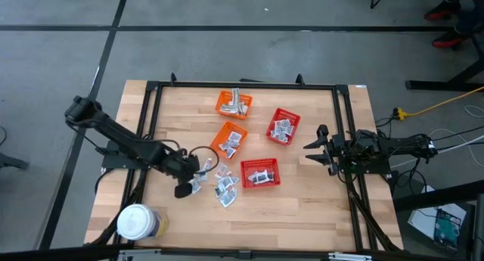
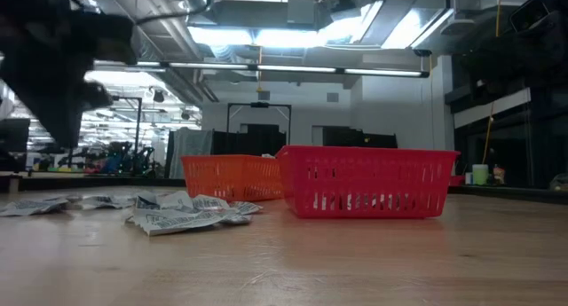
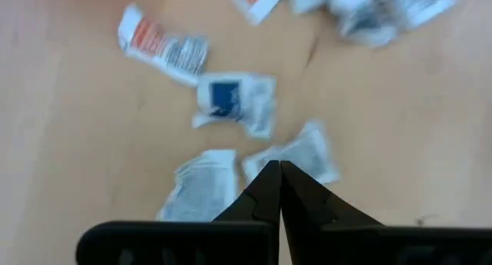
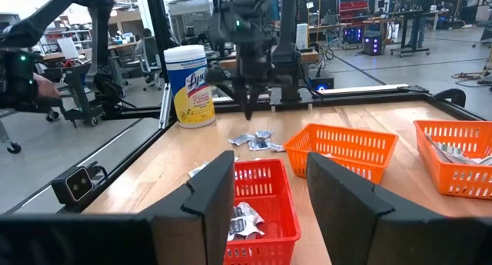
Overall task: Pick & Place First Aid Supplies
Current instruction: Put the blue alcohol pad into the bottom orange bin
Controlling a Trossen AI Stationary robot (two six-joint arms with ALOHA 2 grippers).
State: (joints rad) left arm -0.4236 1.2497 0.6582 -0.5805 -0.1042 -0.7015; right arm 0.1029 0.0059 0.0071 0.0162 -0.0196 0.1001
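Overhead, left claw (image 3: 278,171) pinched together among loose sachets (image 3: 227,101); right claw (image 4: 269,190) apart right of red baskets (image 4: 265,190).

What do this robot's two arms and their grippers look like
Both arms are dark, almost black, built of jointed tubular links. The left arm has black cable looping beside its wrist; its left gripper ends in two slim fingers tapering to points. The right gripper has broad, flat, angular black fingers. Black cables trail behind the right arm. No markings show.
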